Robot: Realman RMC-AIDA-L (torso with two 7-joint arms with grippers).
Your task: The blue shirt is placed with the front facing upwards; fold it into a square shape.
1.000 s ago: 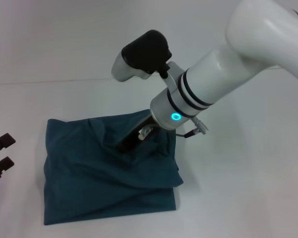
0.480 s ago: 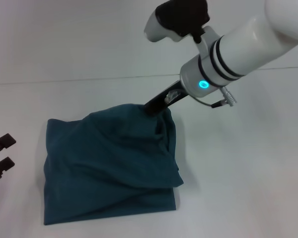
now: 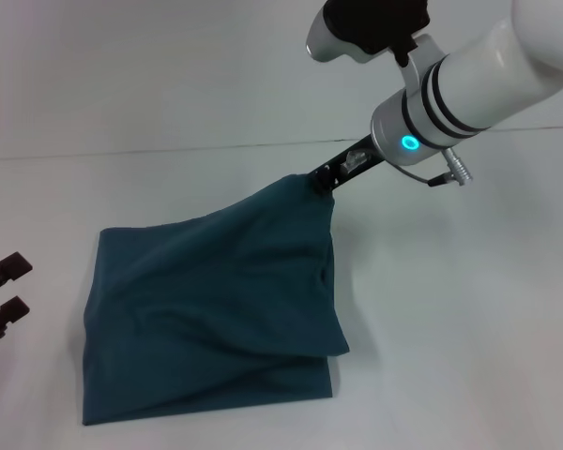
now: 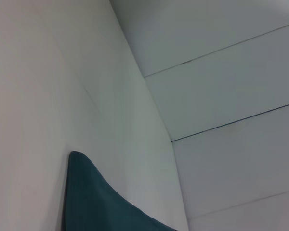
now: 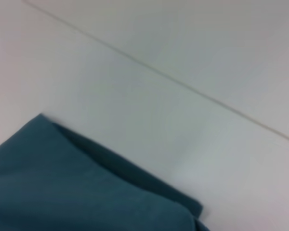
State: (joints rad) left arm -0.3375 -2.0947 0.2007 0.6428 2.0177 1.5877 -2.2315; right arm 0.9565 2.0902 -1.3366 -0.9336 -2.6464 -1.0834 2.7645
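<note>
Black right hand (image 3: 325,175) clamped on far right corner of blue shirt (image 3: 216,309), lifting it off white desk (image 3: 450,328). Rest of shirt lies folded, near edge flat on desk. Left hand (image 3: 0,295) idle at desk's left edge, fingers apart, holding nothing.

Before me lies a plain white worktop (image 3: 469,328), smooth and matte. Its far edge meets a pale wall (image 3: 150,66) along a thin dark seam, and my wrist views show that wall crossed by fine lines.
</note>
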